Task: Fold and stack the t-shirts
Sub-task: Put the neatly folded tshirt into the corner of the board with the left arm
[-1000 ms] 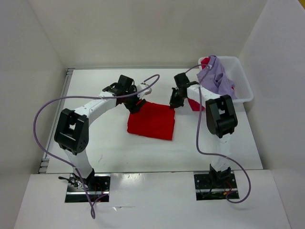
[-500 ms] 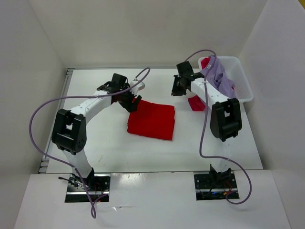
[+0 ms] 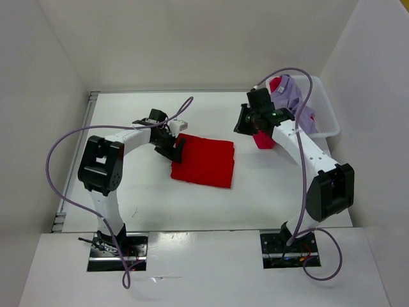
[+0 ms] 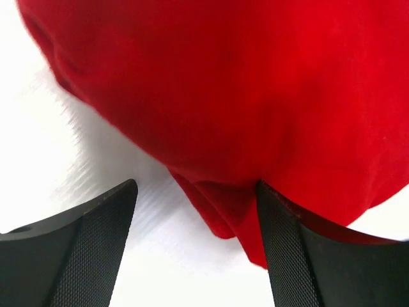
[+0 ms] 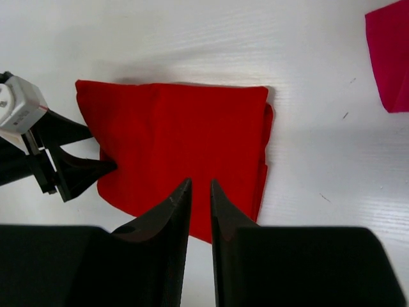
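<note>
Red cloth lies mid-surface: we find the red shirt [image 3: 203, 161] folded into a flat rectangle on the surface [image 3: 147, 192], well apart from the bin [image 3: 326, 109] at the right rear. The left gripper [image 3: 174, 146] sits low at the shirt's left edge, its jaws wide apart, with a corner of red cloth lying loose between them, not pinched. The right gripper [image 5: 200, 192] hangs above the shirt, its jaws a narrow slit apart and holding nothing. The lavender shirt [image 3: 291, 96] is heaped in the bin, and the crimson shirt [image 3: 264, 139] shows at the bin's near-left corner, part of it down on the surface; neither is folded. We judge the first fold done or nearly so, and moving the red shirt aside to the left the step in hand. The next move calls for the left gripper to close on the red shirt and draw it to the back left without disturbing the fold.
</note>
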Available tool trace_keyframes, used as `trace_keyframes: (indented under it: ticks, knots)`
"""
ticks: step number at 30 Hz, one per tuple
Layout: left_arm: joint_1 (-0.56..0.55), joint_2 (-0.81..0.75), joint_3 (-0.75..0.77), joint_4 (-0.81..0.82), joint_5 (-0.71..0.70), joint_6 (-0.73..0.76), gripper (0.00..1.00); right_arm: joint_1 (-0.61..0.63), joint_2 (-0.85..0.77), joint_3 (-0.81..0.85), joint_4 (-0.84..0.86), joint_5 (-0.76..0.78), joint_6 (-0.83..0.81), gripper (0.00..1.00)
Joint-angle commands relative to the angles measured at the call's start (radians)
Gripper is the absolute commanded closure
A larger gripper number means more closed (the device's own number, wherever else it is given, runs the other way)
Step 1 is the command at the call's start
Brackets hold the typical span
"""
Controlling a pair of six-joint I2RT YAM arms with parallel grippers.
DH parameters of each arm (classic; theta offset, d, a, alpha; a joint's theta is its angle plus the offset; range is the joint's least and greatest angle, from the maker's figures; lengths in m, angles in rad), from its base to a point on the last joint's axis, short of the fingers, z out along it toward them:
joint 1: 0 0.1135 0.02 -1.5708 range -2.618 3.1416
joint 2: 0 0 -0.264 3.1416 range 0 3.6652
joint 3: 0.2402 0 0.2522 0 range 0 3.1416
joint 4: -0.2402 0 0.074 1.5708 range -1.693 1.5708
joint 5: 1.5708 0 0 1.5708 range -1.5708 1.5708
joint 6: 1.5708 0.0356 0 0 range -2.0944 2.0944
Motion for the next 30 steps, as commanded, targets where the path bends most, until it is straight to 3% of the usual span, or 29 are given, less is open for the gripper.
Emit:
trace_keyframes:
  ticks: [1,4,7,11,12,16,19,30]
  knots:
    - [-0.021,0.019,0.01,-0.012,0.013,-0.027,0.18,0.009,-0.042,-0.03,-0.024,0.017,0.029,0.77]
    - [-0.032,0.062,0.01,-0.024,-0.012,-0.038,0.18,0.009,-0.064,-0.03,-0.033,0.017,0.039,0.77]
    - [-0.032,0.089,0.032,-0.038,0.045,-0.047,0.29,0.009,-0.074,-0.02,-0.044,0.026,0.039,0.77]
    - [-0.032,0.118,0.051,-0.038,0.036,-0.047,0.62,0.009,-0.084,0.005,-0.053,0.026,0.039,0.77]
    - [-0.032,0.128,0.052,-0.047,0.036,-0.047,0.79,0.009,-0.084,0.014,-0.053,0.026,0.039,0.77]
    - [0.017,0.137,0.09,-0.047,0.036,-0.066,1.0,0.009,-0.093,0.014,-0.053,0.038,0.048,0.77]
    - [0.055,0.137,0.134,-0.047,0.014,-0.066,1.0,0.009,-0.093,0.014,-0.062,0.049,0.048,0.77]
    - [0.379,0.241,0.372,-0.089,-0.105,0.026,1.0,0.009,-0.027,0.097,-0.084,0.058,0.011,0.77]
